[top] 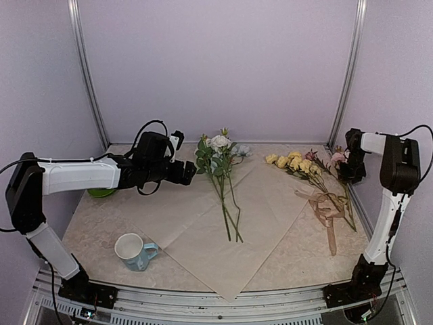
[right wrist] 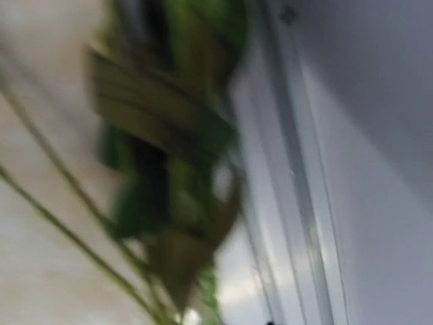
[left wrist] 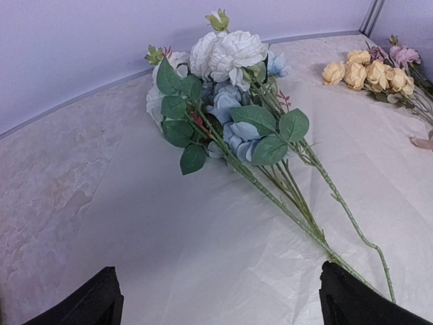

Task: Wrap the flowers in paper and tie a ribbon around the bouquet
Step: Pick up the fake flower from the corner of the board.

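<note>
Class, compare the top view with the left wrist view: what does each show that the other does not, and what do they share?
Only the top view: the mug, the right arm and the paper out to its corners. Only the left wrist view: the left pincer from behind, its fingers wide apart at the bottom edge. Both: the white and blue flowers lying on the paper, with the yellow flowers off to their right.

Flowers (top: pixel 220 145) flat on peach paper (top: pixel 196 233)
</note>
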`<state>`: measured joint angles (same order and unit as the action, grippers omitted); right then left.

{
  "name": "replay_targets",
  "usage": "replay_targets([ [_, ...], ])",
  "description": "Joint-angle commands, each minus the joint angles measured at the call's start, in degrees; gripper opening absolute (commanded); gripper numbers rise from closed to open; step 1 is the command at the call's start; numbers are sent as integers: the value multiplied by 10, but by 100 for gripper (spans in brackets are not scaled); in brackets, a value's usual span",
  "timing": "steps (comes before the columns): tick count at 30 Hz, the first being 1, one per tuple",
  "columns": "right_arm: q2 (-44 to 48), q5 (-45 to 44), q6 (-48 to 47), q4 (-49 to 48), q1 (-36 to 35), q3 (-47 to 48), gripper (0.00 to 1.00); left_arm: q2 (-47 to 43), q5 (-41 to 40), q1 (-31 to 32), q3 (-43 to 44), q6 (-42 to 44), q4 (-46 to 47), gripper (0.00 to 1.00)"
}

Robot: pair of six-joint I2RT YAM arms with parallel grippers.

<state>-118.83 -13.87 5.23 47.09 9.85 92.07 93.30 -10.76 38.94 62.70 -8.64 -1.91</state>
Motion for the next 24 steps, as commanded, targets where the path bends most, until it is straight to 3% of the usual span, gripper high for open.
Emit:
replay_targets([
  [1,39,40,23,-42,17,-51,33,14,2,-2,9,7,2,99],
  [6,46,61,29,-68,18,-94,37,19,3,0,14,7,2,99],
  [14,25,74,25,-79,18,-105,17,16,-1,-1,14,9,-3,99],
  [16,20,68,25,-76,18,-103,1,15,0,0,15,8,-3,99],
  [24,89,40,18,-67,14,-103,0,18,2,0,25,10,-5,99],
])
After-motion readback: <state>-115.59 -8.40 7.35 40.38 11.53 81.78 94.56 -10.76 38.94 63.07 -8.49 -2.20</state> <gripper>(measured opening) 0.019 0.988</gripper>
